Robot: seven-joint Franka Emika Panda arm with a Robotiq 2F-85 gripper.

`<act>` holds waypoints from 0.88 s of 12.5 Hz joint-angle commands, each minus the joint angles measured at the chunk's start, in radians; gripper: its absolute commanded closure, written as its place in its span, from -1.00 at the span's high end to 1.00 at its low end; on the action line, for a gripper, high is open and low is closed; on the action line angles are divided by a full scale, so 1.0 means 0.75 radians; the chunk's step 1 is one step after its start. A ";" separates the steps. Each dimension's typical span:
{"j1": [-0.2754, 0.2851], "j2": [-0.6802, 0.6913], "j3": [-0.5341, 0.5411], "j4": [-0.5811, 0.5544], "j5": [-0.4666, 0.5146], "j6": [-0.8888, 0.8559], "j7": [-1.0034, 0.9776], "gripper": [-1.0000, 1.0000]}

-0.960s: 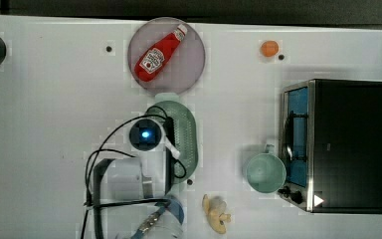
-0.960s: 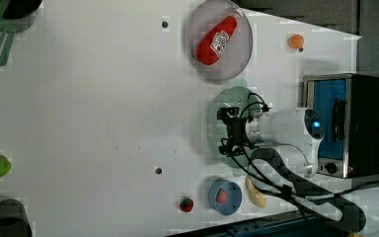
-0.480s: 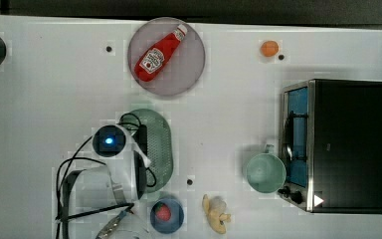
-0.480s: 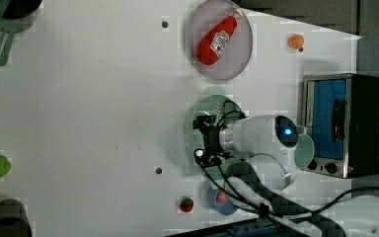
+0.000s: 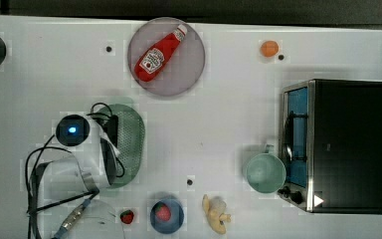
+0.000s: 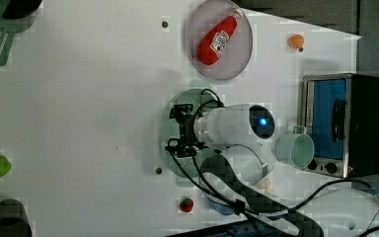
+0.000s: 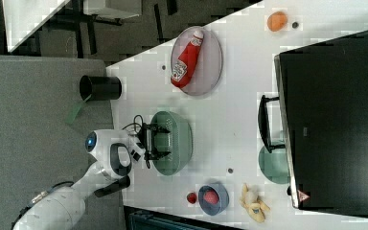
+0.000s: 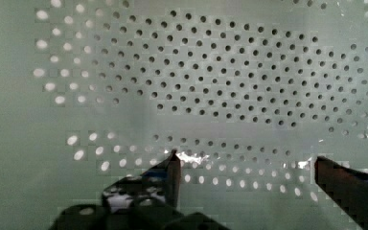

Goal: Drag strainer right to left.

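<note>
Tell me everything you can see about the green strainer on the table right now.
The strainer is a pale sage-green oval bowl that looks like plastic, with a smooth rim and a finely perforated centre. It rests open side up on the white table, below the plate with the ketchup bottle in the top view. The arm's tool reaches down inside it with fingers spread wide, gripping nothing. Whether the fingertips touch the perforated floor cannot be told. Nothing lies inside it.

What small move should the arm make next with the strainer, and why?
Probably keep pushing toward the top view's left. The open gripper sits inside the strainer, its fingers spread over the perforated floor, gripping nothing, and bare table lies on that side.
</note>
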 commanded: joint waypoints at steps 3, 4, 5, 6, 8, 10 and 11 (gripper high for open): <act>0.115 0.029 0.018 0.088 -0.006 0.020 0.139 1.00; 0.134 0.044 0.018 0.114 -0.006 0.020 0.161 1.00; 0.151 0.059 0.018 0.139 -0.006 0.020 0.203 1.00; 0.171 0.076 0.017 0.169 -0.006 0.020 0.246 1.00; 0.207 0.112 0.017 0.225 -0.006 0.020 0.299 1.00; 0.238 0.149 0.018 0.276 -0.006 0.020 0.299 1.00; 0.252 0.167 0.018 0.298 -0.006 0.020 0.299 1.00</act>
